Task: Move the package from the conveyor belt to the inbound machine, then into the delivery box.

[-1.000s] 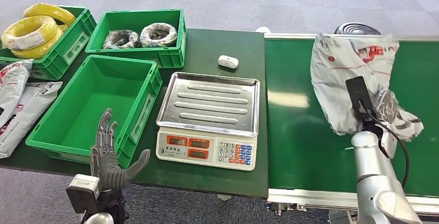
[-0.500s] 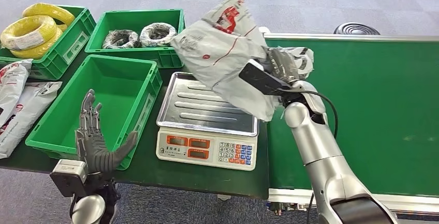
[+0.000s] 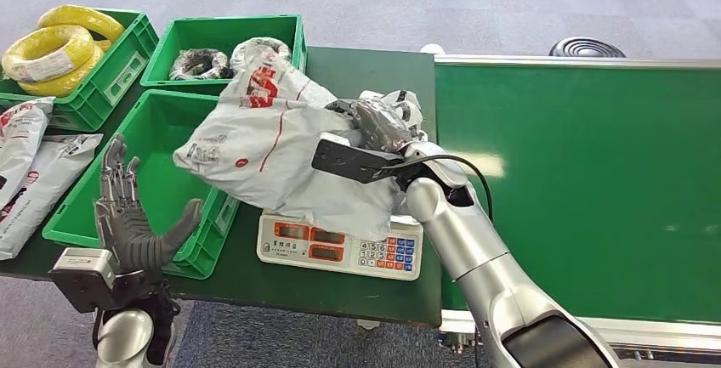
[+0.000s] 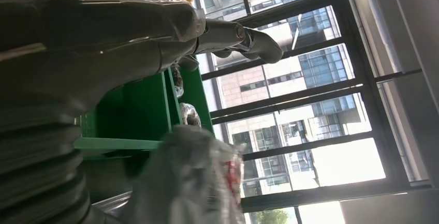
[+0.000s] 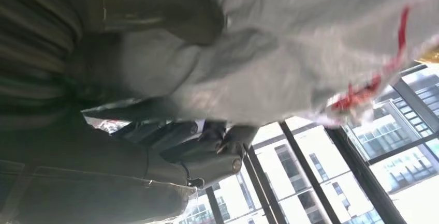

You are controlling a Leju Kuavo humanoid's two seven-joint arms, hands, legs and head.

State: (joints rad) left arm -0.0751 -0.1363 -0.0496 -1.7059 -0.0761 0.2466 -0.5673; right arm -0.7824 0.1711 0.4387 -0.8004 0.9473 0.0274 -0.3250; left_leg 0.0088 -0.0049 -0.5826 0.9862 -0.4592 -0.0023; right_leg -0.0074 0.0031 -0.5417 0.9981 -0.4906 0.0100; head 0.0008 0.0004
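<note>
Package (image 3: pixel 263 143): soft grey plastic mailer, judged light, limp and slippery; best taken by its bunched end. Held in the right hand (image 3: pixel 380 123), fingers closed on that gathered end, the bag draped over the scale (image 3: pixel 340 245) toward the green bin (image 3: pixel 89 215). Left hand (image 3: pixel 136 223): fingers spread, empty, near the counter (image 3: pixel 366 75) edge.

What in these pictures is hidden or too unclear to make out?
- Scale tray, head view: covered by the grey package the right hand holds.
- Scale readout, head view: digits too small.
- Whether the package rests on the tray: cannot tell.
- Package print, right wrist view: blurred.
- Left hand, left wrist view: blurred by closeness.
</note>
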